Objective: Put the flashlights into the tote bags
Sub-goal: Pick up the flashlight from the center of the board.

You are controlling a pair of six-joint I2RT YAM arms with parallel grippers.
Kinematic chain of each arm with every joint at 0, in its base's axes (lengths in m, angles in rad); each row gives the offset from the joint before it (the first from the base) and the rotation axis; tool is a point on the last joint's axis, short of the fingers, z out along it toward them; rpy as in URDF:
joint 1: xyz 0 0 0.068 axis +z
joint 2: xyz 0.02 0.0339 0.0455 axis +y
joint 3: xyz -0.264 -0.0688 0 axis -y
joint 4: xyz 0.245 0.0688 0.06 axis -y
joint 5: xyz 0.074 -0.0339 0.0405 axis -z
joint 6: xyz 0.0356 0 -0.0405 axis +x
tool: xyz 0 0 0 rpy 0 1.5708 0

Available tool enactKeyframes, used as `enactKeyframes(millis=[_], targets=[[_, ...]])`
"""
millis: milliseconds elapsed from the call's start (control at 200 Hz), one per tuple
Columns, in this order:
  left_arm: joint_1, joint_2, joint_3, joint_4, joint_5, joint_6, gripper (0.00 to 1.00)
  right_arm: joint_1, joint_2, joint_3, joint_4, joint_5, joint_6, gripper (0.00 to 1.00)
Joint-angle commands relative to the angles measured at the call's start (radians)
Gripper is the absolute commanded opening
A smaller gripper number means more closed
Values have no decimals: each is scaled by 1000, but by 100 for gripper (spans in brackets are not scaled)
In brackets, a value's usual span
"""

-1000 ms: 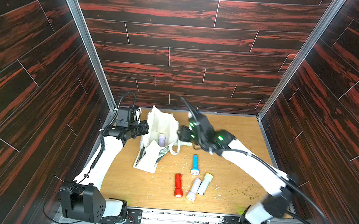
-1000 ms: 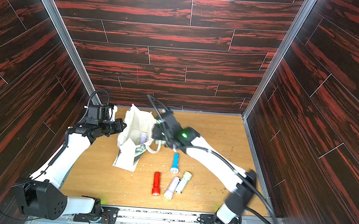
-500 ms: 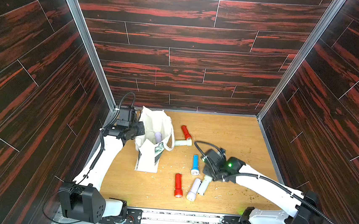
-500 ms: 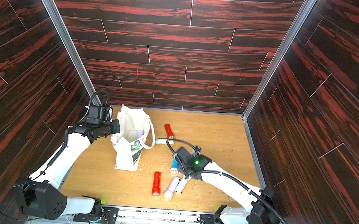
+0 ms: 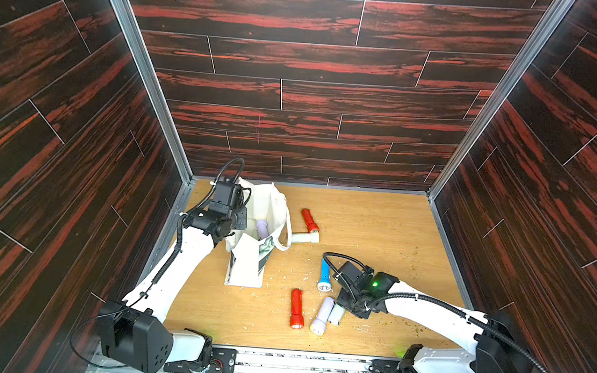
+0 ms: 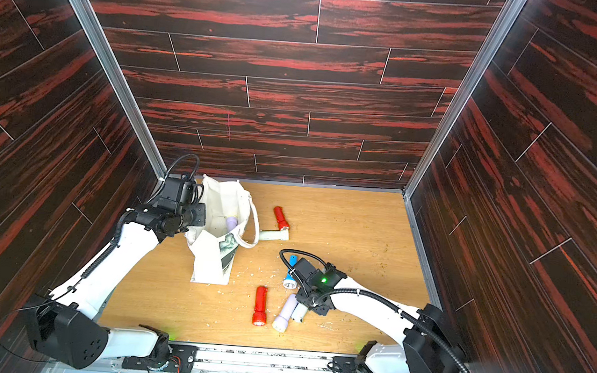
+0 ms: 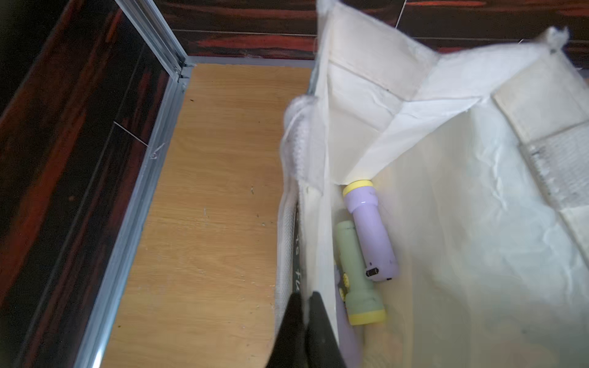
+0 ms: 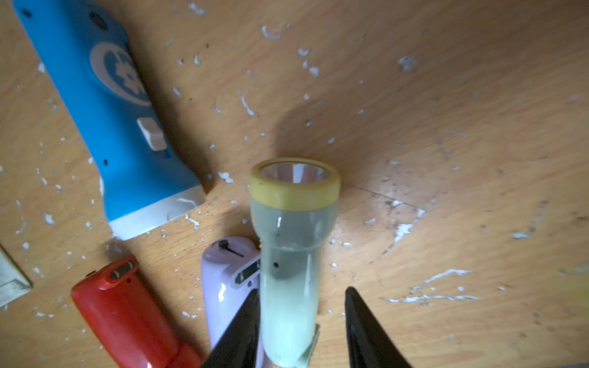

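Jaws of the R gripper (image 8: 302,290) stand part open astride the mint flashlight (image 8: 293,255): one finger touches its body, the other sits just off it, so no firm hold yet. L gripper (image 7: 306,294) jaws are pinched shut on the side wall of the tote bag (image 7: 366,79), whose mouth gapes open.

Only the L wrist view looks down into the bag: a lilac flashlight (image 7: 371,232) and a green flashlight (image 7: 353,270) lie side by side on its bottom. Top views catch just the lilac one.

R wrist view shows the mint one lying against a loose lilac flashlight (image 8: 223,286), w/ a near red flashlight (image 8: 124,315) and a blue flashlight (image 8: 118,127) close by.

Both top views add what the wrist cams miss: a far red flashlight (image 5: 309,220) and a cream flashlight (image 5: 304,237), touching, just beside the bag's handle.

Bag stands at the far L, near the back wall (image 5: 292,150). A strip of table lies btwn it and the L metal rail (image 7: 137,197). Table (image 5: 388,231) is open wood on the far R side, w/ white crumbs around the front cluster.
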Motion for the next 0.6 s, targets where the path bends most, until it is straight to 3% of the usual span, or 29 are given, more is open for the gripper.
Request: enactKeyframes(millis=[0, 341, 596], targets=[[-9, -23, 39, -30, -37, 23, 0, 3, 43, -6, 26, -31, 6, 46], [-10, 11, 124, -43, -33, 17, 0, 3, 83, -48, 43, -48, 20, 49], [-10, 17, 103, -17, -13, 26, 0, 3, 118, -62, 85, -60, 18, 51]])
